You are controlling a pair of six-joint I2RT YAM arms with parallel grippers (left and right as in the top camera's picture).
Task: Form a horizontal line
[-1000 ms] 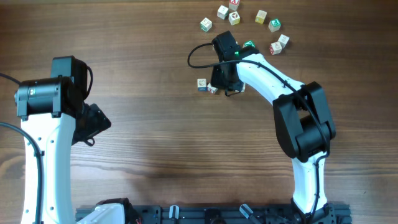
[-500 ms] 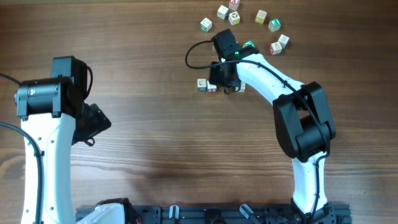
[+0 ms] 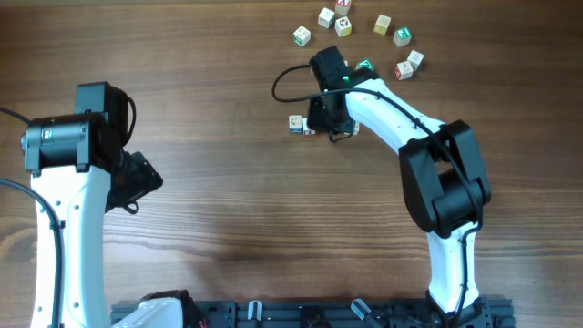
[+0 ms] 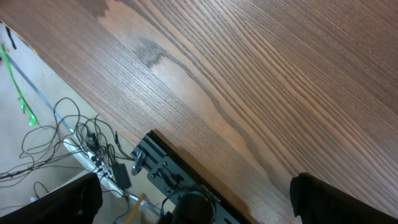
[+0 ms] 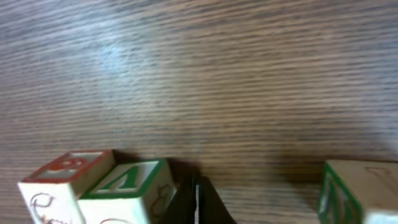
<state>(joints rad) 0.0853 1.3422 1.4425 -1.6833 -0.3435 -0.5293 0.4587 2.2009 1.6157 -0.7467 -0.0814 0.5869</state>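
Right gripper (image 3: 328,126): tipped down onto the table (image 3: 209,91), right of centre. In the right wrist view its fingertips (image 5: 196,202) look pressed together into one dark wedge with a thin seam. Nothing is pinched between them.

The horizontal line (image 3: 305,128): overhead shows two white cubes touching at the gripper's left side, the outer one blue-marked, the inner one reddish. They sit slightly stepped rather than level. Further right, part of another white cube shows past the gripper body.

Right wrist view:
- A red-marked cube (image 5: 65,183) and a green-marked cube (image 5: 134,186) touch edge to edge.
- The fingertips sit just beside the green one.
- A third cube (image 5: 360,190) with a green edge sits apart, across bare wood.
- I cannot match these to the overhead cubes.

Open room: bare wood to the left of the row and on its near side. The loose letter cubes (image 3: 383,25) cluster near the far edge, well apart from the row.

Left gripper (image 3: 137,182): off to the left side, well apart from the cubes. Its fingers (image 4: 336,199) are spread wide at the corners of the left wrist view. That view also shows the table's near edge, a black rail (image 4: 180,180) and cables (image 4: 56,134) beyond.
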